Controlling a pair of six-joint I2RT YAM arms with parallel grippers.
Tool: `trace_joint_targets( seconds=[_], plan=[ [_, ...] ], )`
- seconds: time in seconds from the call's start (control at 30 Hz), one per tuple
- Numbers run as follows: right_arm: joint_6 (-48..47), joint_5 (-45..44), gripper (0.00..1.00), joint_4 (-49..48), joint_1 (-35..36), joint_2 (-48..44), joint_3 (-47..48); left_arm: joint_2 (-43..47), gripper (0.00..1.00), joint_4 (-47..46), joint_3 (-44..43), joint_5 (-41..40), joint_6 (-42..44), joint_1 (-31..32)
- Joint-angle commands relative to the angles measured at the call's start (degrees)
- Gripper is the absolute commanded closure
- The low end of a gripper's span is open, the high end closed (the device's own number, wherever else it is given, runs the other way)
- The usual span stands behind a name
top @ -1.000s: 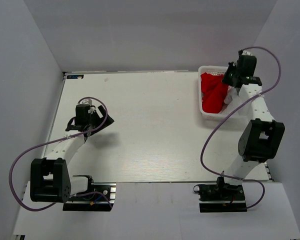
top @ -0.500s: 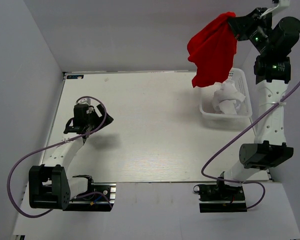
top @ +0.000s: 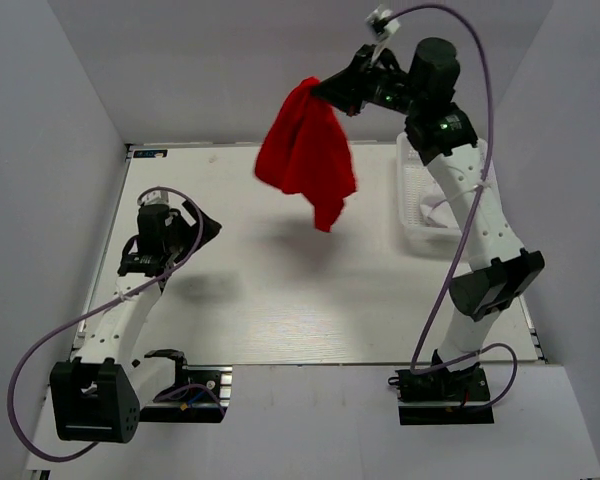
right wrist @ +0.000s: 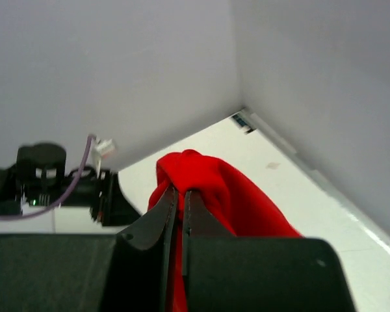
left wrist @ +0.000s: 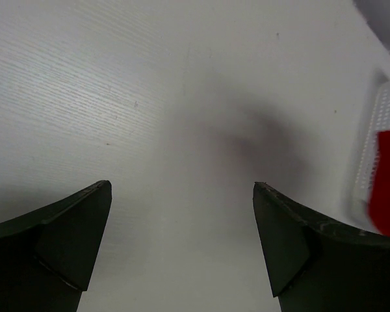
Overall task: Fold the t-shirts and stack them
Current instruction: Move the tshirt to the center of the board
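**A:** Top view: where's the red t-shirt (top: 305,150)?
**B:** Dangling high above the table (top: 280,300), pinched by the right gripper (top: 330,90).
**A:** Left wrist?
**B:** The left gripper (left wrist: 182,195) gapes wide, empty.
**A:** Right wrist?
**B:** Its fingers (right wrist: 161,218) are clamped on the cloth. I'd lower slowly and land the hem flat first.

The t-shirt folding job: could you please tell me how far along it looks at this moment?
Early. Done: the large bright red cloth t-shirt is out of the white plastic lattice basket. In hand: the right gripper is shut on it, dangling it above the table. To do: nothing is laid flat, folded or stacked, and the open left gripper holds nothing.
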State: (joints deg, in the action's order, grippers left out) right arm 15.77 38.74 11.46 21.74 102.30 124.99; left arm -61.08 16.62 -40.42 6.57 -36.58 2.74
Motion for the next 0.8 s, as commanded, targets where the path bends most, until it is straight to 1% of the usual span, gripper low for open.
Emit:
trace_joint_targets(
  seconds=[0.0, 0.03, 0.07, 0.1, 0.13, 0.17, 0.2, 0.23, 0.27, 0.3, 0.33, 0.37, 0.4, 0.43, 0.47, 0.5, 0.57, 0.6, 0.63, 0.67, 0.73, 0.77],
  plan=[
    [-3.0, 3.7, 1.0, -1.9, 2.4, -0.7, -1.1, 3.9, 0.0, 1.5, -3.1, -2.2, -3.3, 0.1],
    [-3.8, 3.8, 1.0, -2.8, 2.7, -2.4, -5.2, 4.0, 0.0, 2.4, -3.1, -3.3, -3.8, 0.1],
    [-3.8, 1.9, 1.0, -4.7, 2.4, -3.4, -11.1, 4.8, 0.0, 3.8, -3.1, -4.2, -5.6, 0.1],
    [-4.9, -1.4, 1.0, -5.7, 2.3, -6.0, -14.7, 5.4, 0.0, 4.8, -3.1, -5.1, -6.5, 0.1],
    [-5.2, -6.7, 1.0, -9.1, 1.9, -8.7, -18.3, 5.4, 0.0, 5.7, -3.1, -6.6, -7.0, 0.1],
    [-5.4, -10.5, 1.0, -9.6, 1.6, -11.0, -28.6, 5.4, 0.0, 7.5, -3.1, -7.3, -8.0, 0.1],
    [-5.7, -23.2, 1.0, -10.1, 1.5, -11.9, -31.8, 5.4, 0.0, 8.6, -3.1, -8.1, -8.5, 0.1],
    [-5.8, -26.8, 0.87, -9.9, 1.4, -12.6, -34.4, 5.4, 0.0, 9.3, -3.1, -9.5, -8.5, 0.1],
    [-5.8, -29.7, 0.75, -8.4, 1.2, -13.1, -41.4, 5.4, 0.0, 9.3, -3.1, -9.5, -9.2, 0.1],
    [-5.2, -36.6, 0.6, -7.4, 0.6, -12.9, -43.0, 4.7, 0.0, 9.8, -3.1, -9.5, -9.2, 0.1],
    [-3.9, -38.2, 0.44, -5.2, 0.4, -12.3, -45.0, 4.7, 0.0, 9.8, -3.1, -9.5, -9.2, 0.1],
    [-3.6, -40.4, 0.14, -3.0, 0.1, -10.1, -45.6, 4.0, 0.0, 9.8, -3.1, -9.5, -9.2, 0.1],
    [-3.3, -41.7, 0.1, -1.7, 0.1, -9.4, -46.1, 3.3, 0.0, 10.4, -3.1, -10.0, -9.2, 0.1],
    [-3.1, -42.0, 0.1, 0.8, 0.1, -8.2, -46.3, 3.2, 0.0, 11.0, -3.1, -10.0, -9.2, 0.1],
    [-3.1, -41.8, 0.1, 1.0, 0.2, -8.0, -47.0, 2.5, 0.0, 11.0, -2.6, -10.0, -9.2, 0.1],
    [-3.3, -40.3, 0.1, 0.8, 0.5, -8.3, -48.7, 1.7, 0.0, 11.0, -2.6, -10.5, -8.7, 0.1],
    [-3.5, -34.4, 0.1, -2.4, 1.2, -10.1, -51.1, 1.1, 0.0, 11.0, -1.9, -10.5, -8.7, 0.1],
    [-3.7, -33.0, 0.1, -2.9, 1.5, -11.2, -54.5, 0.3, 0.0, 11.0, -1.9, -11.1, -8.7, 0.1],
    [-4.3, -31.7, 0.1, -2.5, 2.2, -11.7, -55.2, -0.6, 0.0, 10.0, -1.3, -11.1, -8.7, 0.1],
    [-4.2, -32.0, 0.1, -2.6, 2.9, -12.0, -55.8, -1.1, 0.0, 9.1, -1.3, -10.4, -8.7, 0.1],
    [-3.3, -32.6, 0.1, -1.5, 4.6, -13.1, -58.7, -2.7, 0.0, 6.0, -1.3, -6.8, -6.1, 0.1],
    [-2.6, -33.7, 0.1, -1.8, 5.2, -13.3, -60.6, -4.9, 0.0, 5.0, -1.3, -4.7, -5.4, 0.6]
  ],
)
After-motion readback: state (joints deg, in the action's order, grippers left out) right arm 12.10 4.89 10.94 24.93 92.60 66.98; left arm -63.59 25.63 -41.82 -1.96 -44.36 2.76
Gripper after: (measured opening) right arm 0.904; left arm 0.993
